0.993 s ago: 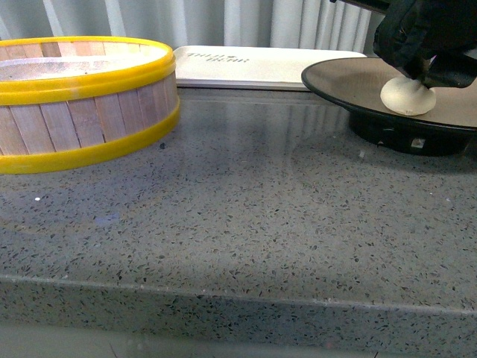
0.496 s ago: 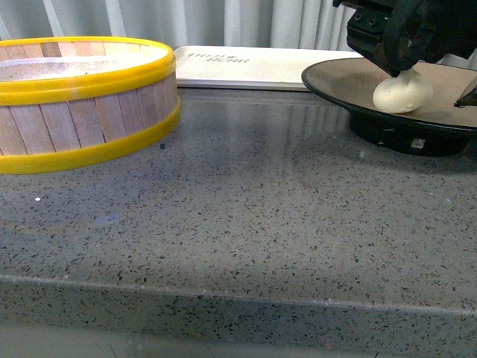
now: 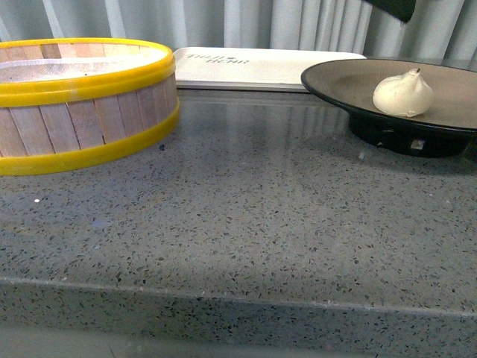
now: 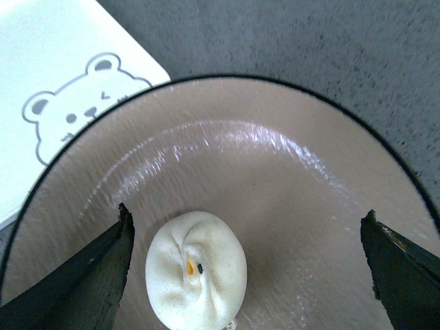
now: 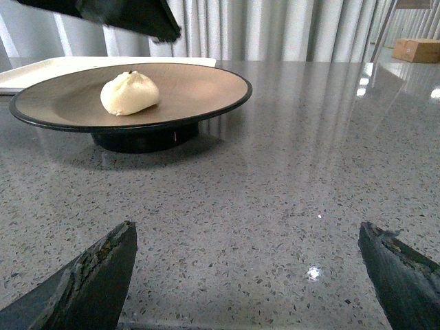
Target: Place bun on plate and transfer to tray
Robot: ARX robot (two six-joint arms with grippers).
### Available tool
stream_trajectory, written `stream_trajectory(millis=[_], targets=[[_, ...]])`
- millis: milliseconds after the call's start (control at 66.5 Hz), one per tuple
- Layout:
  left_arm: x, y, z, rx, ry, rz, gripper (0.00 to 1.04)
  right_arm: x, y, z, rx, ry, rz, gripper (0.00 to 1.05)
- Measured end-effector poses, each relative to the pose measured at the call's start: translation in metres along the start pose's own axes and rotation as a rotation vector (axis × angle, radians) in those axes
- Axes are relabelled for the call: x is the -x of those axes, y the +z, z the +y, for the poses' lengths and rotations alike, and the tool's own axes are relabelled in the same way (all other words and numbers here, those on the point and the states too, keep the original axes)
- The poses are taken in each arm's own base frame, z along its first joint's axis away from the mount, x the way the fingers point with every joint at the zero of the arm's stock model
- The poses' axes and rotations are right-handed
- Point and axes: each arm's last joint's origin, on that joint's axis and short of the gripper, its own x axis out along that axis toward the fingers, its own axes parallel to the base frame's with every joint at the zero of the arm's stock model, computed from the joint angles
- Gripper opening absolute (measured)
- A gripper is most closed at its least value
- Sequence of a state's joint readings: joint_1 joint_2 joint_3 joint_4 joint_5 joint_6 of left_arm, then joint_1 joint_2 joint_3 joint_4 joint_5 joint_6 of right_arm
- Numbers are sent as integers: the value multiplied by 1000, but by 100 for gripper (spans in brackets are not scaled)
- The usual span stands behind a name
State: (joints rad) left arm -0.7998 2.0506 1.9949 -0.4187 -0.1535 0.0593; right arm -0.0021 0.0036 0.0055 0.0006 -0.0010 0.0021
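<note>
White bun [image 4: 196,269] sits on the plate [image 4: 295,172], between the wide-spread jaws of your left gripper [image 4: 246,227], nearer one finger, touching neither; they hold nothing.

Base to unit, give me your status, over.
Both open: left gripper over bun, right gripper empty, facing plate. Bun resting on plate. Plate on counter, not yet on tray. Steamer basket off left, nothing blocking.

Showed a polished, speckled grey stone bench [image 3: 261,224]; a glossy tan plate [image 4: 275,172] with black rim; a smooth, matt, doughy white bun [image 4: 196,268]; a wooden-slatted steamer [image 3: 82,119] banded in shiny yellow plastic; a smooth cream tray [image 3: 261,67].
</note>
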Motion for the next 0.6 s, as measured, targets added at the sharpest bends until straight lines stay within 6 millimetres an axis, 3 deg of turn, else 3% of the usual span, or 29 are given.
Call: stream_trajectory(millis=[105, 241, 331, 436, 602], targets=[[49, 4, 24, 23, 61, -119, 98, 0, 0, 0, 0, 0, 0, 96], [107, -13, 60, 60, 169, -212, 98, 0, 0, 0, 0, 0, 0, 96], [143, -38, 83, 87, 246, -223, 98, 0, 0, 0, 0, 0, 0, 96], [189, -82, 112, 111, 363, -211, 98, 0, 0, 0, 0, 0, 0, 96], [225, -131, 131, 142, 424, -163, 98, 0, 0, 0, 0, 0, 0, 96]])
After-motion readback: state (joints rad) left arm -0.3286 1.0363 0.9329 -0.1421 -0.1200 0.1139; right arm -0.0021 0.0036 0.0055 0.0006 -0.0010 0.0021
